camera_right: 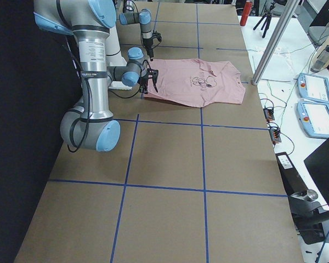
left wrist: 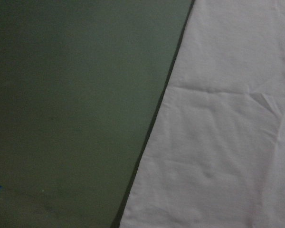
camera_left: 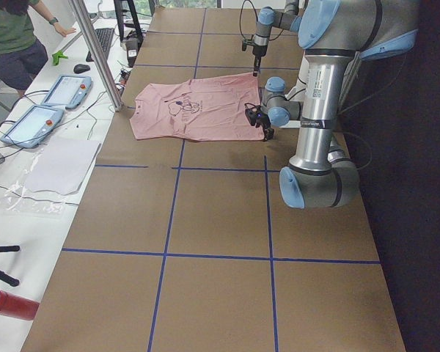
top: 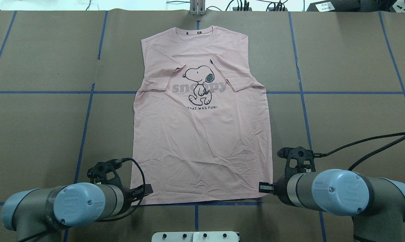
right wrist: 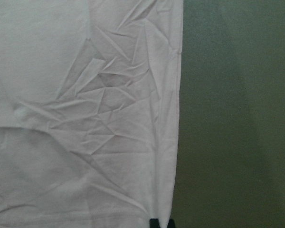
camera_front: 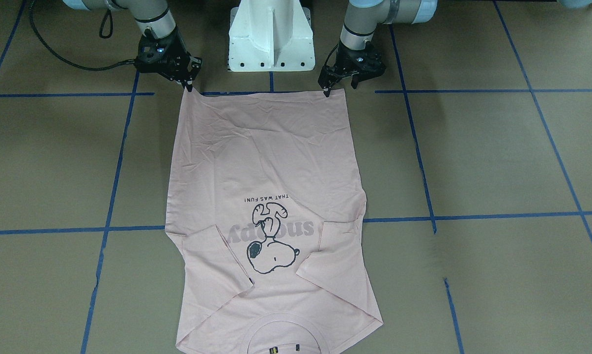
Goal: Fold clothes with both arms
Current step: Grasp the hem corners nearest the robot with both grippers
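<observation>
Collar (camera_front: 282, 328) nearest, T-shirt (camera_front: 266, 162) spread flat on table (camera_front: 472, 157), print up | overhead: left gripper (top: 146, 190) at hem corner (top: 136, 197), grasp cannot be told | right wrist: right gripper (right wrist: 160, 223) nips hem's very edge; judged risk: thin bite slips, hem lifts unevenly, fold skews

t-shirt (top: 202, 134) flat on table (top: 37, 127)

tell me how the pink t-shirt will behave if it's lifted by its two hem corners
Probably floppy: the T-shirt lies flat with fine creases near the hem, so it should drape and sag between the corners. Likely light, being thin fabric. The sleeves, folded in over the chest, may well fall open once raised.
</observation>
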`<move>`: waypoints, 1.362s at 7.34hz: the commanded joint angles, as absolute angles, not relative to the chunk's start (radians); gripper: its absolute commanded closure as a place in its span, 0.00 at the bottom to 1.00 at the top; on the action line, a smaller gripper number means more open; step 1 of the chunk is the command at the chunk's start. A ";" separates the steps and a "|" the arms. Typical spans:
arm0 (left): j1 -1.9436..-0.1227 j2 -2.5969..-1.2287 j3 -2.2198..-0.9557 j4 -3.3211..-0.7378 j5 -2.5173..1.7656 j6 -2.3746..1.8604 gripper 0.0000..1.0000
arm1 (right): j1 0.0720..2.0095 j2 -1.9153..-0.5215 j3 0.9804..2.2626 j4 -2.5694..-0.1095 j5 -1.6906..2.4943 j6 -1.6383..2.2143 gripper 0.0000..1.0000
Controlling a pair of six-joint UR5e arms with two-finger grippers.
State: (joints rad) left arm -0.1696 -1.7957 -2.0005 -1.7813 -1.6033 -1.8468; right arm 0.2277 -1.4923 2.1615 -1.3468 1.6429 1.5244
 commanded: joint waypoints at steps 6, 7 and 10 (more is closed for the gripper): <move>-0.167 -1.802 -1.994 -1.781 -1.601 -1.848 1.00 | 0.230 -1.494 2.160 -1.345 1.644 1.520 1.00; -0.169 -1.802 -2.005 -1.758 -1.603 -1.847 1.00 | 0.227 -1.493 2.157 -1.345 1.644 1.520 1.00; -0.169 -1.816 -2.111 -1.629 -1.614 -1.833 1.00 | 0.235 -1.515 2.199 -1.345 1.658 1.529 1.00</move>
